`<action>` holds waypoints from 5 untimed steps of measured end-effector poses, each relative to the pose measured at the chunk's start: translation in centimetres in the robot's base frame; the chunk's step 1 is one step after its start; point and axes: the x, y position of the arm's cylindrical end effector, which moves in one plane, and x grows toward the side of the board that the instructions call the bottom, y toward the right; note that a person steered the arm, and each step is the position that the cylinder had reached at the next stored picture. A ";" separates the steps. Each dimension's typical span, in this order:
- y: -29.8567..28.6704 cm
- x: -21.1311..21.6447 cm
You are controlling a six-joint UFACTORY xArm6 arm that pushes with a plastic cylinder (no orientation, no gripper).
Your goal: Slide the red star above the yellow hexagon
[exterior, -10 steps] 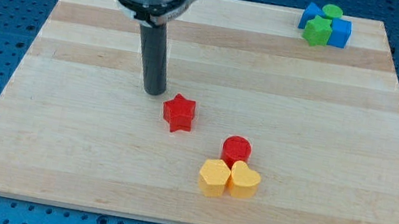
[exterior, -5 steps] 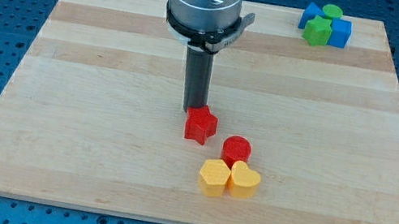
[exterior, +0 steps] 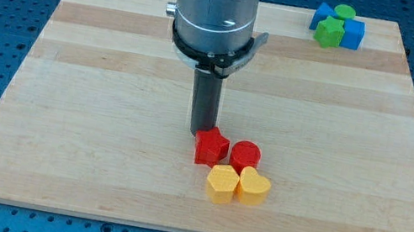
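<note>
The red star (exterior: 211,147) lies near the board's middle, just above and slightly left of the yellow hexagon (exterior: 221,184), touching or nearly touching it. My tip (exterior: 202,131) stands right at the star's upper-left edge, in contact with it. A red cylinder (exterior: 245,154) sits right beside the star on its right. A yellow heart (exterior: 253,186) lies against the hexagon's right side.
At the view's top right a cluster stands near the board's corner: a green cylinder (exterior: 344,13), a green block (exterior: 329,32) and blue blocks (exterior: 352,32). The wooden board (exterior: 63,108) lies on a blue perforated table.
My tip moved right and then down, pushing the red star right and down until it sits beside the red cylinder above the yellow hexagon.
</note>
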 end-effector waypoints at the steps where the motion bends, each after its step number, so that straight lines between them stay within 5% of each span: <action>1: 0.0 0.2; 5: 0.2 0.7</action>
